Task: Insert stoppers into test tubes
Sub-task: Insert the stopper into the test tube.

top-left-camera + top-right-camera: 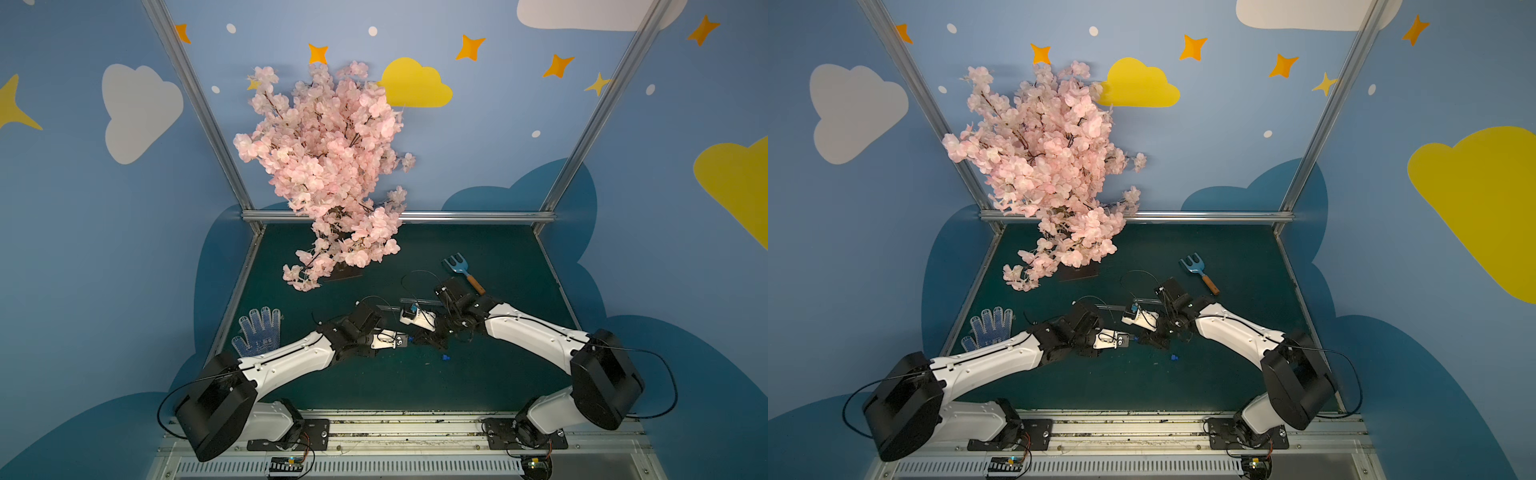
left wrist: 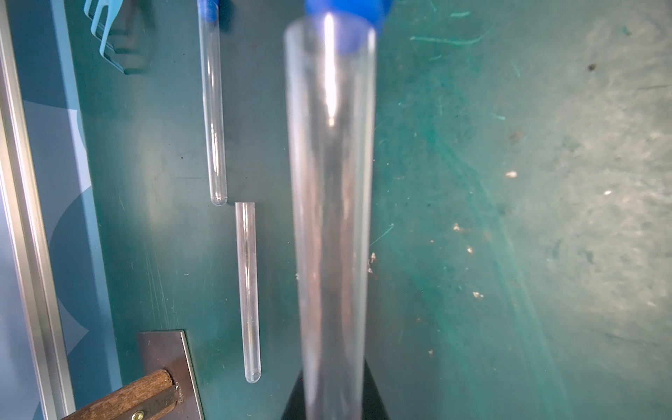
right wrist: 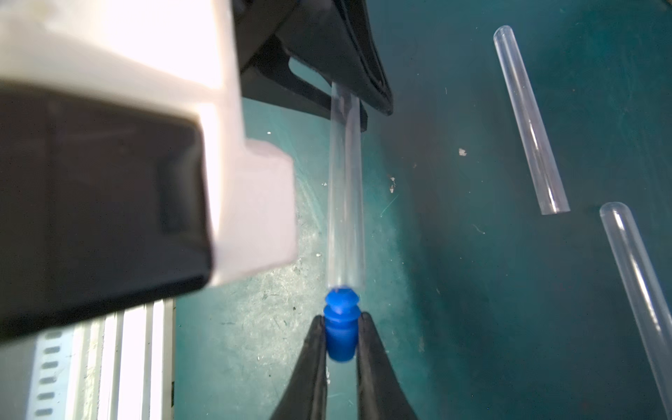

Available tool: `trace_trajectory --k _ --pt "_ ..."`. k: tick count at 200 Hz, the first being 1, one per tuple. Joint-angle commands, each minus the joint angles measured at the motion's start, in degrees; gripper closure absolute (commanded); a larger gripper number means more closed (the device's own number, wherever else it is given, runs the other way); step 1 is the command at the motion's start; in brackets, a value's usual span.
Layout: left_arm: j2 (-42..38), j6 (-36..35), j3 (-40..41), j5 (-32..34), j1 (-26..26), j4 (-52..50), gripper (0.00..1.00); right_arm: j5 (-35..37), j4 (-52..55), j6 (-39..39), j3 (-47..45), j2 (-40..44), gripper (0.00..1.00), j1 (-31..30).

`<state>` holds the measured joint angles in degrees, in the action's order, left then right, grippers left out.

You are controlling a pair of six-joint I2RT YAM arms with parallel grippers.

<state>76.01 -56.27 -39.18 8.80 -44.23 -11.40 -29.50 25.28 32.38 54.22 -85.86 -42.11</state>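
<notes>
My left gripper (image 2: 332,378) is shut on a clear test tube (image 2: 331,182), gripping its closed end. That test tube (image 3: 345,189) reaches toward my right gripper (image 3: 342,318), which is shut on a blue stopper (image 3: 341,327). The stopper's front end touches the tube's open mouth. In both top views the two grippers meet at mid-table, left gripper (image 1: 402,341) and right gripper (image 1: 415,340). Two more test tubes lie on the green mat: one (image 2: 214,109) with a blue stopper (image 2: 209,7) in it, and one open (image 2: 248,291). A loose stopper (image 1: 446,357) lies nearby.
A pink blossom tree (image 1: 328,166) stands on a dark base plate (image 2: 163,360) at the back left. A blue toy rake (image 1: 461,270) lies behind the right arm. A dotted glove (image 1: 257,332) lies by the left frame rail (image 1: 232,299).
</notes>
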Motion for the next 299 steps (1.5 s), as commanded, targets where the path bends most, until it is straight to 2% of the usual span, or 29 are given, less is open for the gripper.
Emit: trace_trajectory --k 1,54,113,135,158,204,237,278,299 --pt "-1.0 -0.9 0.7 -1.0 -0.6 1.5 0.98 -0.6 0.7 0.4 1.5 -0.8 0.9 -0.4" --pt "-3.4 -6.4 1.2 -1.6 -1.2 4.1 0.98 -0.7 1.5 0.4 2.6 -1.8 0.91 -0.8" --pt "-2.9 -13.2 1.1 1.0 -3.6 4.6 0.98 -3.6 4.0 -1.5 5.6 -2.8 0.93 -0.8" --pt "-2.4 -14.3 1.0 1.1 -4.5 5.2 0.98 -5.0 4.3 -3.0 6.8 -2.8 0.97 -0.8" --pt "-2.6 -13.1 1.0 -0.2 -4.9 5.8 0.98 -6.4 3.6 -4.5 7.4 -2.7 1.0 -0.7" --pt "-3.7 -12.3 2.3 -1.3 -5.7 8.0 0.98 -9.6 -0.8 -8.7 7.0 -1.9 1.0 -0.8" --pt "-6.0 -8.7 2.4 -4.8 -5.9 9.2 0.98 -10.1 -5.8 -12.9 6.1 -1.2 1.0 -0.8" --pt "-8.0 -10.0 3.9 -8.5 -6.0 10.5 0.98 -7.8 -4.9 -11.9 7.5 -1.5 1.0 -2.4" --pt "-9.1 -8.5 3.9 -11.1 -6.0 11.4 0.98 -7.1 -5.3 -11.9 8.0 -1.5 1.0 -3.2"
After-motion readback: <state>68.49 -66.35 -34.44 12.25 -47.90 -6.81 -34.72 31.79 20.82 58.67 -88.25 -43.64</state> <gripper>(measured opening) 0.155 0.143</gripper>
